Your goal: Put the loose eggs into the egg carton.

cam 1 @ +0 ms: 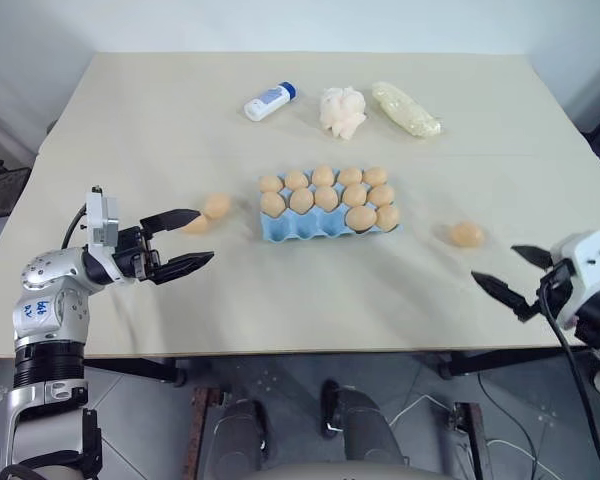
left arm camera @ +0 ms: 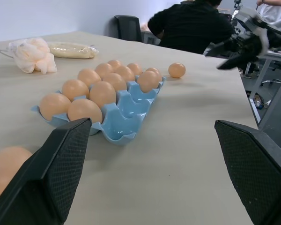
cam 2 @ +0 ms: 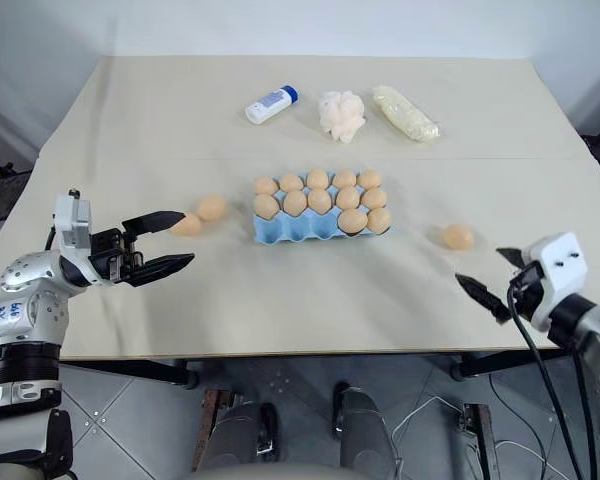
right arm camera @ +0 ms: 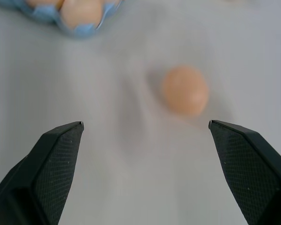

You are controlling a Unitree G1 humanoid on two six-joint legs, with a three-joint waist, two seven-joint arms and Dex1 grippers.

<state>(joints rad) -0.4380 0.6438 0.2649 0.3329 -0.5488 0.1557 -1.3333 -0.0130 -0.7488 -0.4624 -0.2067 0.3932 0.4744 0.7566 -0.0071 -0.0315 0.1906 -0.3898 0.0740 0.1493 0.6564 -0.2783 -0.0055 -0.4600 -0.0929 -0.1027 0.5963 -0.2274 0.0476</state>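
Both tools were wide open and empty; I'd have centred the right tool (cam 1: 512, 274) on the lone egg (cam 1: 467, 234), then closed gently and lifted toward the carton (cam 1: 325, 222)'s front row

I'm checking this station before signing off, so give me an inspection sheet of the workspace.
Surface: beige table, flat.
Job's things: blue egg carton holds twelve eggs, its near row of cups mostly empty; two loose eggs lie left of it, one loose egg right.
Clutter: white bottle, white wad, plastic-wrapped roll along the far side.
Grippers: left gripper open beside the left eggs; right gripper open, near the right egg; both hold nothing.
Cables: black cable on the right arm.
Surroundings: seated person, chair.
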